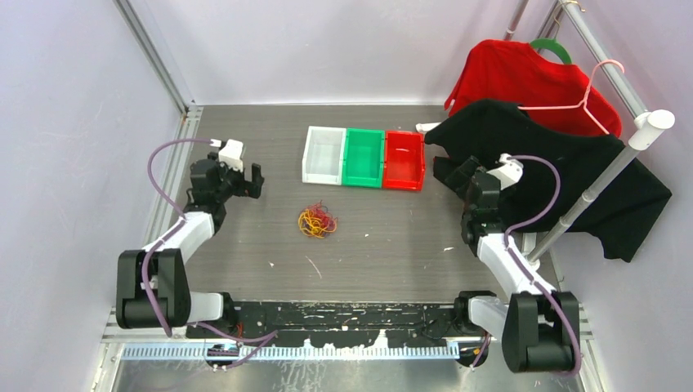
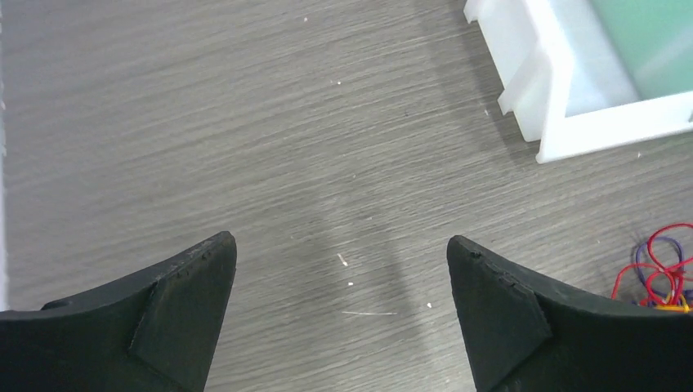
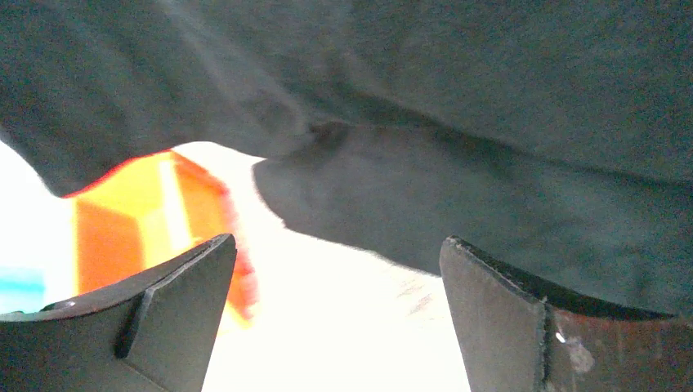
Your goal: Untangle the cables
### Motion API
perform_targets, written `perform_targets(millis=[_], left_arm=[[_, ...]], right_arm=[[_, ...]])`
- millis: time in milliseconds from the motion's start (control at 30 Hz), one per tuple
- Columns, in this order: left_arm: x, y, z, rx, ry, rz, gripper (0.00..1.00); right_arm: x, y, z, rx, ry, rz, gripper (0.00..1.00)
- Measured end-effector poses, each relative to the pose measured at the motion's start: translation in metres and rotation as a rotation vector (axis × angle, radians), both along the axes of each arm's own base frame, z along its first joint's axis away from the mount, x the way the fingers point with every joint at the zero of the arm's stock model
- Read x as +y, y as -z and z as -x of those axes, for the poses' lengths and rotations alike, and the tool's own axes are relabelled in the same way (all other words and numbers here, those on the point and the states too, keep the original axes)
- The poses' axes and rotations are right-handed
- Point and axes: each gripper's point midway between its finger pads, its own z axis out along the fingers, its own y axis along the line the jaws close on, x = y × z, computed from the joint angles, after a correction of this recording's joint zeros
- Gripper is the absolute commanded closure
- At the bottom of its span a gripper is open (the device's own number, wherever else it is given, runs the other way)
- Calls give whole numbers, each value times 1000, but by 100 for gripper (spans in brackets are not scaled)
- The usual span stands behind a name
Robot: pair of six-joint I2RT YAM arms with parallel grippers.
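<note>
cables [image 1: 317, 220] in one small orange-red clump mid table [image 1: 392, 241], just near of the bins [image 1: 364, 184] — left jaws spread wide off to the left, right jaws spread too, by the black shirt [image 1: 539, 155]

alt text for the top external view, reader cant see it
A small tangle of orange, red and purple cables lies on the table, a row of white, green and red bins beyond it. The left gripper and right gripper are to either side, clear of it.
</note>
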Motion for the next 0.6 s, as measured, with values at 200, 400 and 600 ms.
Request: perform_targets(millis=[200,400,600], left_arm=[[-11,-12,13,108,136,-62,0],[-31,1,56,271,287,-33,0],[-58,-6,75,346,397,29,15]], right_arm=[[39,-20,1,-123,-67,-332,0],[96,2,13,-43,-241,-471,1],[184,14,51,58,-519,-437,6]])
